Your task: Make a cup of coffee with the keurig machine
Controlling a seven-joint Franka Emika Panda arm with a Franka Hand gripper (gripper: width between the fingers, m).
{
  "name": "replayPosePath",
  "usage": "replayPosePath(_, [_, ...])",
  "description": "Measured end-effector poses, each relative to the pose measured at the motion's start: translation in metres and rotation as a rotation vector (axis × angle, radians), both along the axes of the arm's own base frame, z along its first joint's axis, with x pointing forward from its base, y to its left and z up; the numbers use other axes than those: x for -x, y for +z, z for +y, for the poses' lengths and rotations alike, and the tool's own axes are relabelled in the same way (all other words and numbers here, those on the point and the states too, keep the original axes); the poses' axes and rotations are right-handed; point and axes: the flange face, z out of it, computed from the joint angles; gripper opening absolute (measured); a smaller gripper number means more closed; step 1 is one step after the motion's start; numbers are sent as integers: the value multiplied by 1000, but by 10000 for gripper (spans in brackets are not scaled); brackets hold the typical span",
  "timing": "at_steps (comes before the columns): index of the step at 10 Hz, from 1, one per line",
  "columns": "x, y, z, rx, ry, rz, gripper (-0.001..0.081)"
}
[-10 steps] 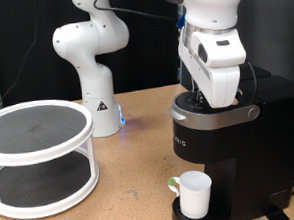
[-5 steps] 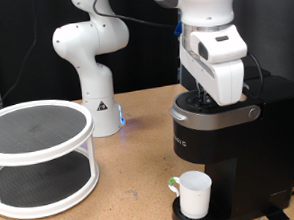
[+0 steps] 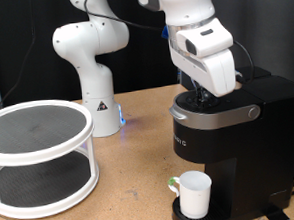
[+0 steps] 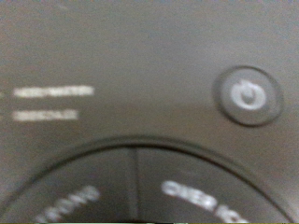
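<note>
Gripper (image 3: 198, 91) atop keurig machine (image 3: 229, 145)
Hand has tilted since 1 s ago; wrist cam shows power btn (image 4: 247, 94) close; jaws: can't tell; cup (image 3: 194, 193) on drip tray, 6 o'clock.

Arm casing is glossy white plastic, rounded segments joined at dark grey seams. Wrist housing (image 3: 205, 48) is a blocky white shell with a dark grey inset panel on its face; black hardware shows beneath it. Thin black cable runs along the upper links and loops off the wrist toward the exterior view's right. Base column (image 3: 91, 53) is white and bulbous, with a small dark triangular marking low on the pedestal and a blue light at its foot.
</note>
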Motion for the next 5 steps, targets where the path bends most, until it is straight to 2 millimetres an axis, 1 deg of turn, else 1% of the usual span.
replayPosePath(1, [5, 3, -1, -16, -7, -10, 7])
replayPosePath(5, [18, 25, -5, -26, -15, -70, 7])
